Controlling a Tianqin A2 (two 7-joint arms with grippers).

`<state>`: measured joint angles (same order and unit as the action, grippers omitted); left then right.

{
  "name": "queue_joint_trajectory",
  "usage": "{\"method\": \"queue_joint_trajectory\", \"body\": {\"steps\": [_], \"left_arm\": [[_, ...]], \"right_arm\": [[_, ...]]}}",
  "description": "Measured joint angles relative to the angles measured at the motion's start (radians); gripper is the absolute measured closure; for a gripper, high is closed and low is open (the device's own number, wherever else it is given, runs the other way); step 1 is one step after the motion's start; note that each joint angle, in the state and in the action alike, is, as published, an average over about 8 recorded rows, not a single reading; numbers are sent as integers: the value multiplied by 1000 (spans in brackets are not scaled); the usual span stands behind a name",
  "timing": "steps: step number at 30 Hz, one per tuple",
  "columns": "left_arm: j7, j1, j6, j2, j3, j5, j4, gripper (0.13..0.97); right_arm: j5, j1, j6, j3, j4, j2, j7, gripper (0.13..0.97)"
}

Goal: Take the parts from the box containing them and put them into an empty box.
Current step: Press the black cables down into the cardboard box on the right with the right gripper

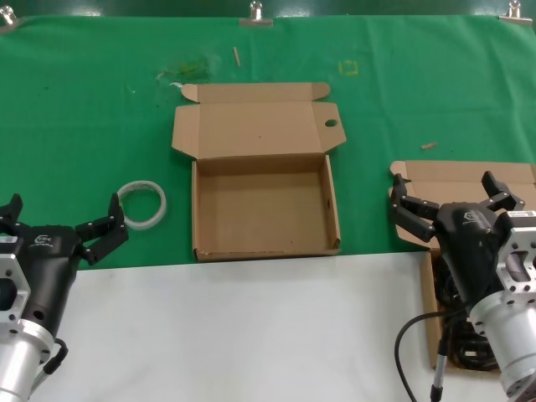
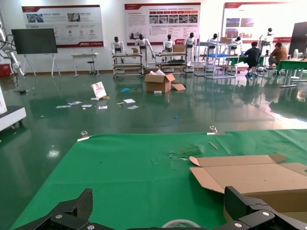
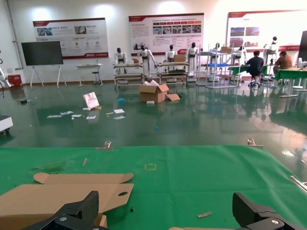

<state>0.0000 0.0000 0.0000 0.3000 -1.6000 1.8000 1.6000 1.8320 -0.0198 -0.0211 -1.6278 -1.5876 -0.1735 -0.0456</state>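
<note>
The empty box (image 1: 203, 209) sits open at the table's middle, its lid flap laid back with a holed tab (image 1: 332, 124). The box containing the parts (image 1: 469, 173) stands at the right edge, mostly hidden under my right arm. Black cables (image 1: 457, 345) show inside it. My right gripper (image 1: 446, 191) is open and empty, above that box's back part. My left gripper (image 1: 63, 219) is open and empty at the lower left, beside the white ring (image 1: 142, 203). The right wrist view shows the right gripper (image 3: 167, 206) open and the holed lid (image 3: 62, 194). The left wrist view shows the left gripper (image 2: 160, 203) open and the empty box's lid (image 2: 249, 177).
The white ring also shows in the left wrist view (image 2: 181, 224). A green cloth (image 1: 100, 109) covers the table's far part and a white surface (image 1: 251, 335) the near part. Small scraps (image 1: 428, 145) lie on the cloth. Clips (image 1: 255, 18) hold the far edge.
</note>
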Motion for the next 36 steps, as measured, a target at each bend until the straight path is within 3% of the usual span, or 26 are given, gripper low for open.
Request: {"method": "queue_joint_trajectory", "body": {"steps": [27,36], "left_arm": [[0,0,0,0,0,0,0,132],[0,0,0,0,0,0,0,132]], "right_arm": [[1,1,-3,-1,-1,0,-1,129],[127,61,-173,-58,-46,0,-106,129]]}}
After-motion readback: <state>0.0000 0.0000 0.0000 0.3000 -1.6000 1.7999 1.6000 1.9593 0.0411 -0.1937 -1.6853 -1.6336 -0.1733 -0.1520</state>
